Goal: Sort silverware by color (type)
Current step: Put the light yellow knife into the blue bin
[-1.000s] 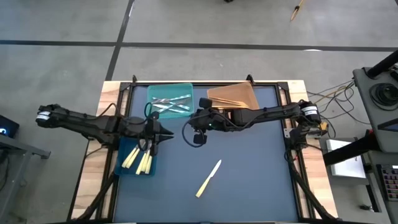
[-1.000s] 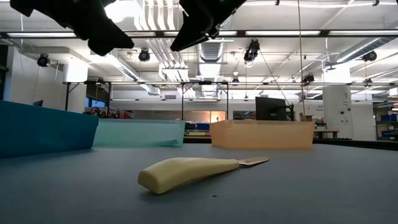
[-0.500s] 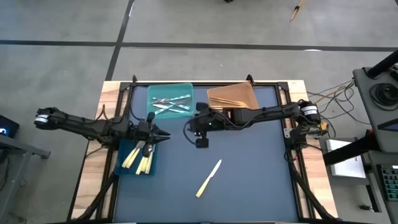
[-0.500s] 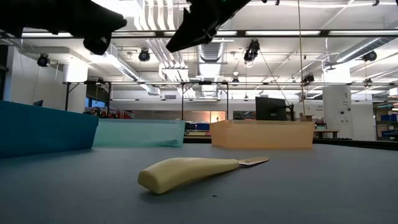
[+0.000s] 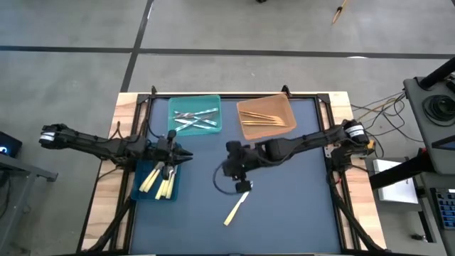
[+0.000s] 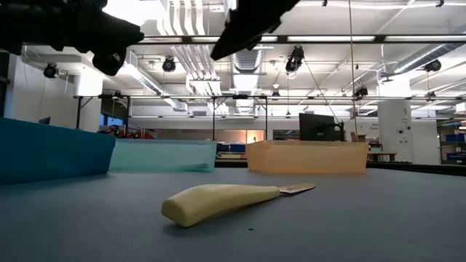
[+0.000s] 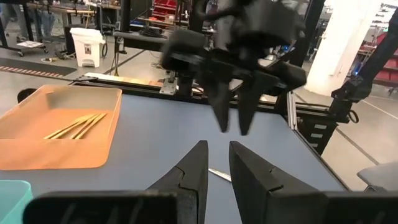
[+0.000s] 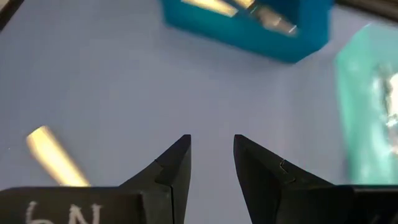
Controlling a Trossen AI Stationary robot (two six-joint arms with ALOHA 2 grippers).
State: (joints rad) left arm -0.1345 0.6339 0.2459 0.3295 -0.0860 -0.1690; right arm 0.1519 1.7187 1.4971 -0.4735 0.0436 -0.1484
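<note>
From above, one pale yellow plastic knife point(image 5: 239, 203) lies alone on the dark blue-grey table mat point(image 5: 291, 213), toward the front. The right gripper point(image 5: 242, 186) hangs well above the mat, behind the knife's blade end. The left gripper point(image 5: 186, 153) waits at the inner edge of the deep blue rectangular bin point(image 5: 144, 193), which holds several pale yellow pieces point(image 5: 158, 181). The pale teal bin point(image 5: 175, 107) at the back holds silvery grey cutlery point(image 5: 195, 119); beside it, the orange-tan bin point(image 5: 284, 130) holds thin orange-tan pieces point(image 5: 267, 118).

From table height, the knife point(image 6: 218, 201) rests flat on the mat — thick handle nearest, blade pointing away — with both arms dark overhead and nothing touching it.

The left wrist camera shows its own fingers point(image 7: 190, 170) a narrow gap apart, empty, facing the right gripper point(image 7: 231, 127) beyond (its tips slightly parted too).

The right wrist camera shows its fingers point(image 8: 176, 160) set a modest gap apart, gripping nothing, with the yellow knife handle point(image 8: 53, 157) on the mat off to one side.
</note>
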